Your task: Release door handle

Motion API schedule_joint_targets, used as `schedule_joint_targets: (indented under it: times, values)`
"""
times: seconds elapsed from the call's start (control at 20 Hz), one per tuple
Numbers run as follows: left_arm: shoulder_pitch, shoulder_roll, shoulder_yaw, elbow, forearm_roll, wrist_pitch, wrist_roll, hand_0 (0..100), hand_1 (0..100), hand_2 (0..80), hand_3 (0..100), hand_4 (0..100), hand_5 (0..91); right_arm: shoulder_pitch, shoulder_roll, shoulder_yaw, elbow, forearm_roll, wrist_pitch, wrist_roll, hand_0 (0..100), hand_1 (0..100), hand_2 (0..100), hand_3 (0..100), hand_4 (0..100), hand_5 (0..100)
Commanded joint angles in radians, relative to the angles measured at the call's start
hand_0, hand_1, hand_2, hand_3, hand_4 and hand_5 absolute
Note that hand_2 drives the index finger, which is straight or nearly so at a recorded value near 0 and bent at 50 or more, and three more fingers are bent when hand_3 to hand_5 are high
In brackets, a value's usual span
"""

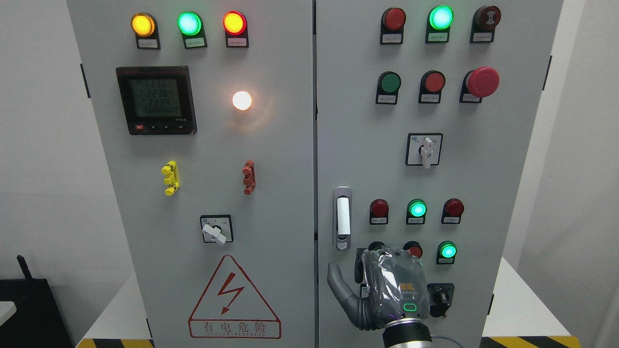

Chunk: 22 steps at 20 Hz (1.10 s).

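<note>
- Grey two-door electrical cabinet (271, 145) fills the view; the seam between the doors runs down the middle.
- Left door, top row: yellow lamp (143, 24), green lamp (189, 23), red-orange lamp (234, 22), all lit.
- Below them, a black digital meter (156, 100) with a lit greenish display; right of it, a glowing white lamp (242, 100).
- Mid-door: a yellow clip-like fitting (170, 178) and a red one (249, 177), well apart.
- Lower: a rotary switch (216, 229), its white knob tilted; under it, a red-outlined lightning warning triangle (234, 298) with Chinese text.
- Right door, just right of the seam: the door handle (342, 218), an upright silver plate with a white grip, lying flush. Nothing touches it.
- Right hand (382, 290) sits below and slightly right of the handle, apart from it, back of the hand to the camera. The thumb (338, 285) points up toward the handle and stands away from the palm; the hand holds nothing; the other fingers are hidden behind it.
- Further right: a selector switch (424, 150) with a white lever, a large red mushroom button (482, 81), and several red and green buttons, some lit green.
</note>
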Motion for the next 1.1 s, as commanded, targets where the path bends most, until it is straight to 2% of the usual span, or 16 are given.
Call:
schedule_joint_targets:
  times: [0.0, 0.3, 1.05]
  values:
    - [-0.026, 0.0, 0.017, 0.001, 0.0, 0.001, 0.001, 12, 39, 0.0, 0, 0, 0.0, -0.03, 0.0, 0.003, 0.013, 0.0, 0.018, 0.027, 45, 3, 98, 100, 89, 99]
    - [-0.026, 0.0, 0.017, 0.0, 0.0, 0.001, 0.001, 12, 39, 0.0, 0, 0, 0.0, -0.07, 0.0, 0.0, 0.029, 0.004, 0.03, 0.044, 45, 3, 98, 100, 89, 99]
    - [-0.026, 0.0, 0.017, 0.0, 0.0, 0.001, 0.001, 12, 39, 0.0, 0, 0, 0.0, -0.108, 0.0, -0.009, 0.075, 0.003, 0.038, 0.045, 46, 4, 98, 100, 89, 99]
